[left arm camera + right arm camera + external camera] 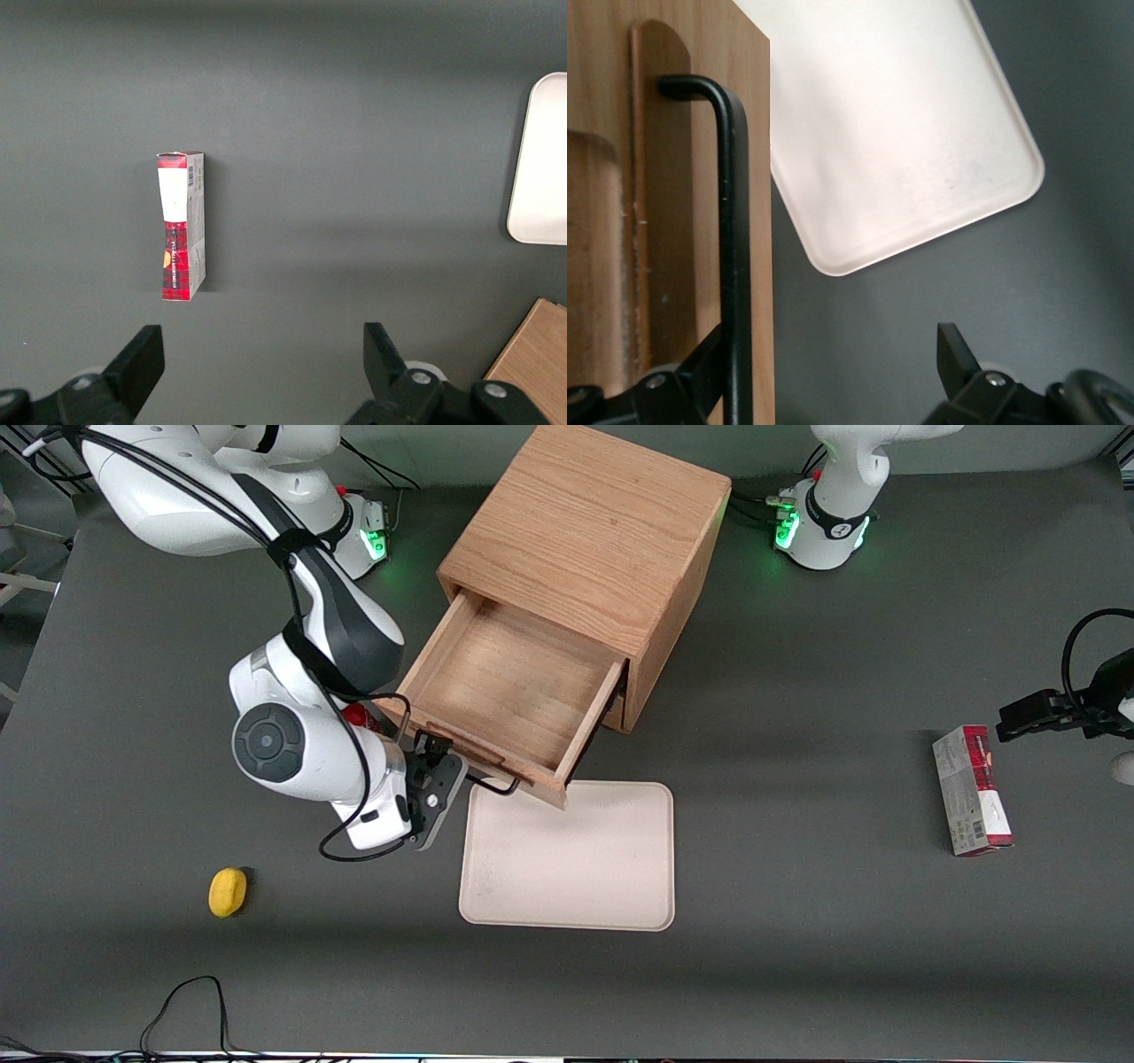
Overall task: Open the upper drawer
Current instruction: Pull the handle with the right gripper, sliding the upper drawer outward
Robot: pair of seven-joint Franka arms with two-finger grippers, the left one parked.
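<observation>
The wooden cabinet (594, 531) stands at the middle of the table. Its upper drawer (523, 682) is pulled far out, showing a plain, empty wood inside. The black bar handle (498, 787) runs along the drawer's front. My right gripper (434, 766) is at the handle's end toward the working arm's side, and it is open. In the right wrist view the handle (735, 221) runs along the drawer front (673, 177) and crosses over one finger (700, 367) of the gripper (831, 359). The fingers stand wide apart and hold nothing. The lower drawer is mostly hidden under the open one.
A beige tray (576, 859) lies just in front of the open drawer, nearer the camera; it also shows in the right wrist view (904, 133). A yellow object (228, 891) lies toward the working arm's end. A red-and-white box (972, 788) lies toward the parked arm's end.
</observation>
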